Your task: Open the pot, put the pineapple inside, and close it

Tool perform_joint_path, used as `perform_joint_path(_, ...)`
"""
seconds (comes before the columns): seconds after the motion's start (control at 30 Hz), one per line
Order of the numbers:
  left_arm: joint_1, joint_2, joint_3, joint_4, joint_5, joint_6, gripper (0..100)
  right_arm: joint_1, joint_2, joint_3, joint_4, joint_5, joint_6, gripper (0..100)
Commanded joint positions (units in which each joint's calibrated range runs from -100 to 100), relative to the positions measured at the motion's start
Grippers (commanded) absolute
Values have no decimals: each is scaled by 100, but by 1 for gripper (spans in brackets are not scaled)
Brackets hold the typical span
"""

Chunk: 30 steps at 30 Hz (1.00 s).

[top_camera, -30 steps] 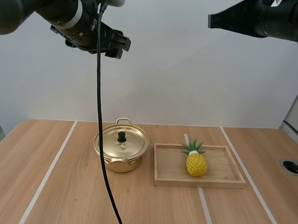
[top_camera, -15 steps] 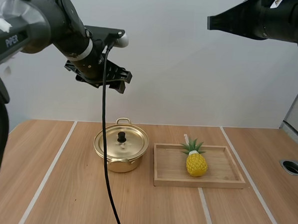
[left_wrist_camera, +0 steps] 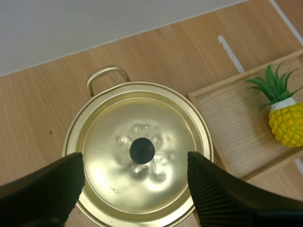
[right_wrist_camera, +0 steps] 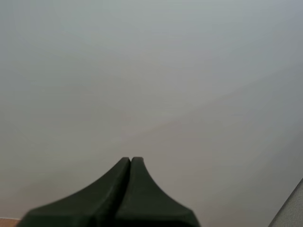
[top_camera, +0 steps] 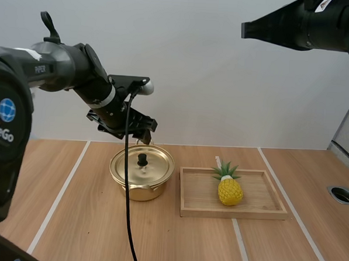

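The pot (top_camera: 141, 175) sits on the bench (top_camera: 70, 230) with its lid (left_wrist_camera: 113, 137) on, so we can't see what's inside. The pineapple (top_camera: 230, 189) stands alone in the wooden tray (top_camera: 264, 212), just right of the pot.

What's new: in the last second our left claw (left_wrist_camera: 135, 165) has dropped from way up high to right over the lid. It's spread wide on either side of the black knob (left_wrist_camera: 142, 150), not touching. Looks like lid-off is next. Our right claw (right_wrist_camera: 130, 163) is clenched on nothing, parked up high.
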Motion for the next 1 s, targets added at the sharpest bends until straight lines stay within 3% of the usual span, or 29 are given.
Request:
perform_joint_path(0.0,4,110,89,-111,-172,88,100,-29,-36,-56,58,16,-11,0)
perform_joint_path(0.27,-32,506,89,-176,-293,178,100,-29,-36,-56,96,65,-11,0)
perform_joint_path(0.57,-209,857,89,-219,-554,189,100,-29,-36,-56,96,82,-11,0)
perform_joint_path(0.97,-209,1252,89,-196,-901,234,100,-29,-36,-56,96,82,-11,0)
